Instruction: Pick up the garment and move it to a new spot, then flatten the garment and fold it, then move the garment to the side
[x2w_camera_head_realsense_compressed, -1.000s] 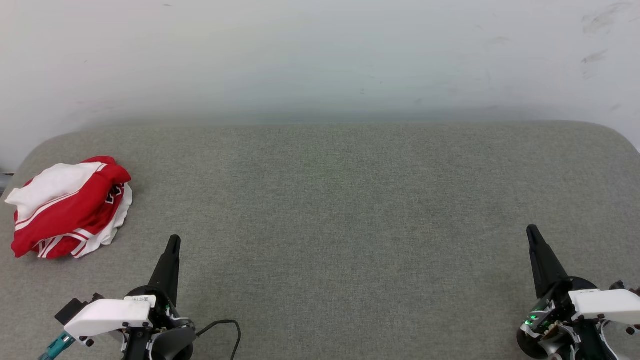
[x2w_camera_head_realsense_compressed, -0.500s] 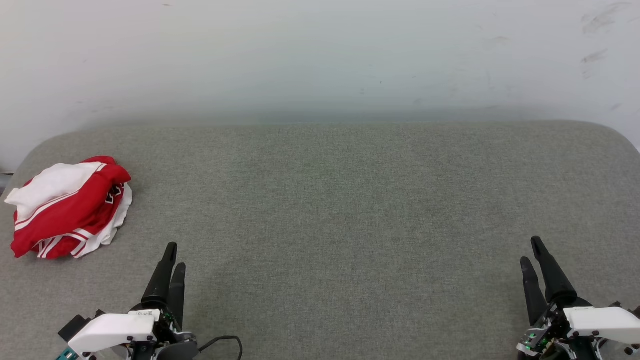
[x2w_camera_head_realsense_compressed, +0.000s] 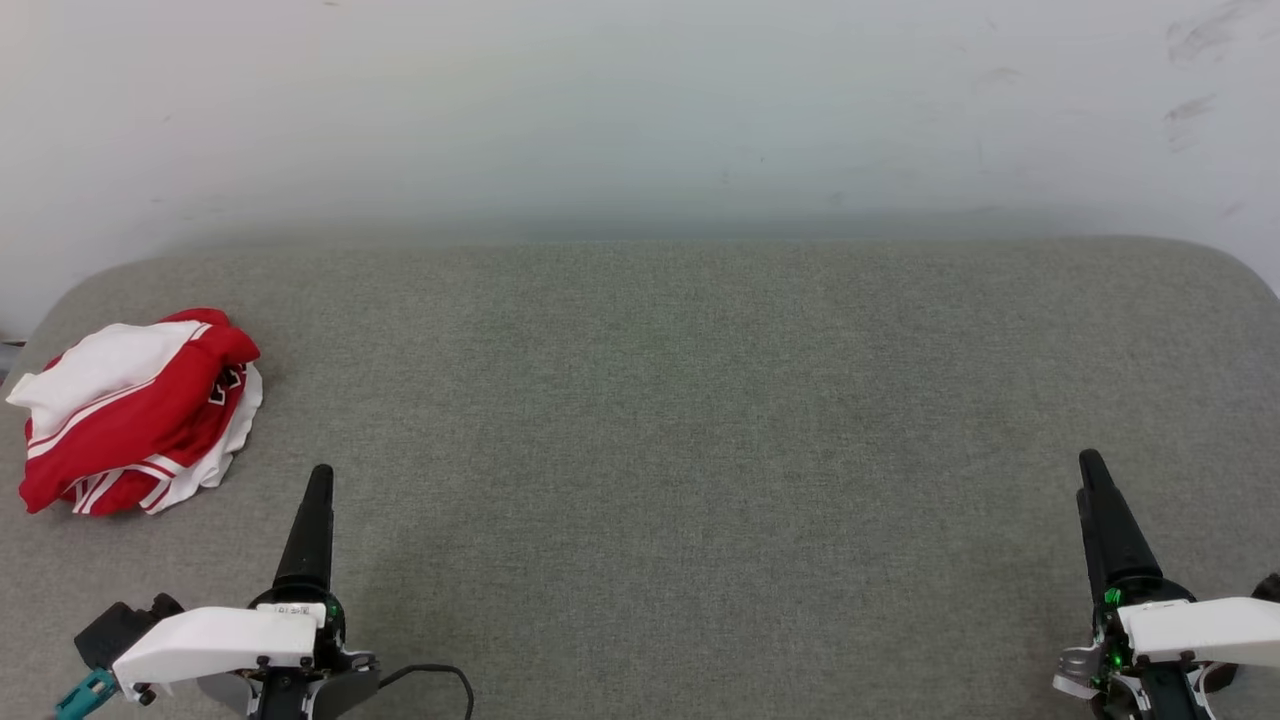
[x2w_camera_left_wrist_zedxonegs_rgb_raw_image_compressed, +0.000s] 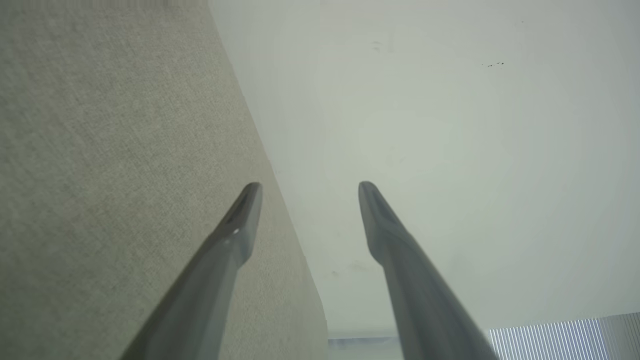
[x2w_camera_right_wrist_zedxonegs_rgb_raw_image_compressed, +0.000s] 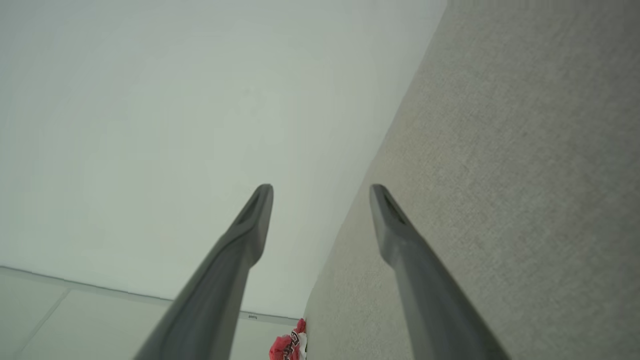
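Observation:
The garment (x2w_camera_head_realsense_compressed: 135, 410) lies crumpled in a red and white heap at the far left of the grey fabric surface (x2w_camera_head_realsense_compressed: 700, 400); a bit of it also peeks in at the bottom of the right wrist view (x2w_camera_right_wrist_zedxonegs_rgb_raw_image_compressed: 287, 346). My left gripper (x2w_camera_head_realsense_compressed: 318, 482) stands near the front edge, to the right of the heap and nearer than it, apart from it. In the left wrist view the left gripper (x2w_camera_left_wrist_zedxonegs_rgb_raw_image_compressed: 310, 186) is open and empty. My right gripper (x2w_camera_head_realsense_compressed: 1092, 465) is at the front right, far from the garment. The right wrist view shows the right gripper (x2w_camera_right_wrist_zedxonegs_rgb_raw_image_compressed: 321, 187) open and empty.
A pale wall (x2w_camera_head_realsense_compressed: 640, 110) rises behind the surface's far edge. The surface has rounded back corners, and the heap sits close to its left edge. A black cable (x2w_camera_head_realsense_compressed: 440, 675) loops by the left wrist.
Both grippers went from shut to open. Both wrists turned, so in the head view each pair of fingers now lines up as one.

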